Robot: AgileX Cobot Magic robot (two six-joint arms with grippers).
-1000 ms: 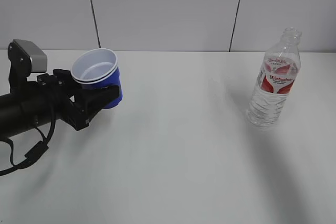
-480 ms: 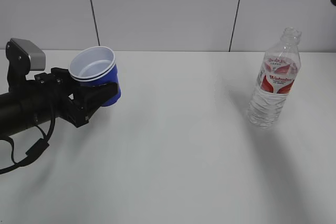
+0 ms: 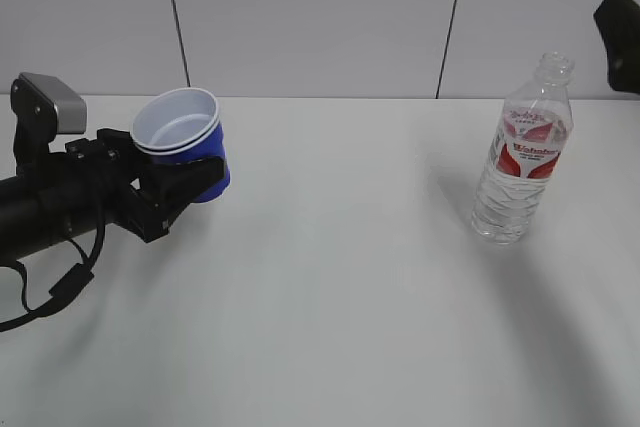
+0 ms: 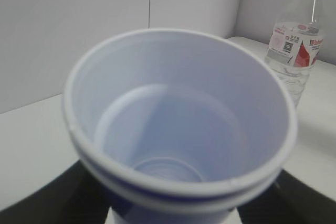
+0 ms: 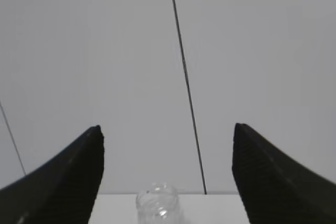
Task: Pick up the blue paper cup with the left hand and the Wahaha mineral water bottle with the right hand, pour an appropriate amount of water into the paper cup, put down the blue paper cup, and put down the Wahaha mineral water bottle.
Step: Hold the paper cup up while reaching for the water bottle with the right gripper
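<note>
Left gripper (image 3: 180, 187) clamped on blue paper cup (image 3: 185, 147), lifted at table's 9 o'clock; thin paper, crushes easily. Wahaha mineral water bottle (image 3: 522, 152) stands at 3 o'clock, uncapped, thin-walled, likely slick: grip mid-body under the label, gently. Right gripper (image 5: 167, 177) spread wide off to the bottle's right, higher up.

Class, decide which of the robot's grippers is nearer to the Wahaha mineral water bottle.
Right. The right gripper hangs open to the right of and higher than the Wahaha mineral water bottle, not touching it. The left gripper is far across the table, gripping the blue paper cup.
</note>
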